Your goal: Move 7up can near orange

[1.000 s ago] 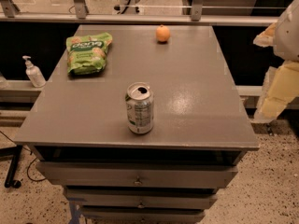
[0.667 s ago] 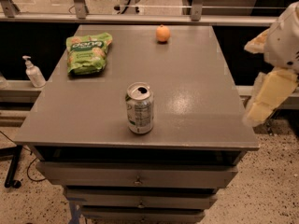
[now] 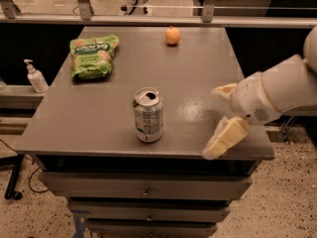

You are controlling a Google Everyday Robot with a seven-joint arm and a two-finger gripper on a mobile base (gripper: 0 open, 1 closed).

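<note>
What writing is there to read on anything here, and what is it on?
Snack bag: white brand lettering, too blurred to read.
7up can: small print, too small to read.
Orange and the gripper over the table at its front right corner: no text shows.

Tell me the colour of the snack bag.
The snack bag is green with pale print, camera view; gripper hovers over the table, near corner.

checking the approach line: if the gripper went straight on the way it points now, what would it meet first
That can't be told from here: the gripper is open over the table's near edge, but its height is unclear, and so is how steeply it points, so whether it would meet the table top or the 7up can first stays open.
</note>
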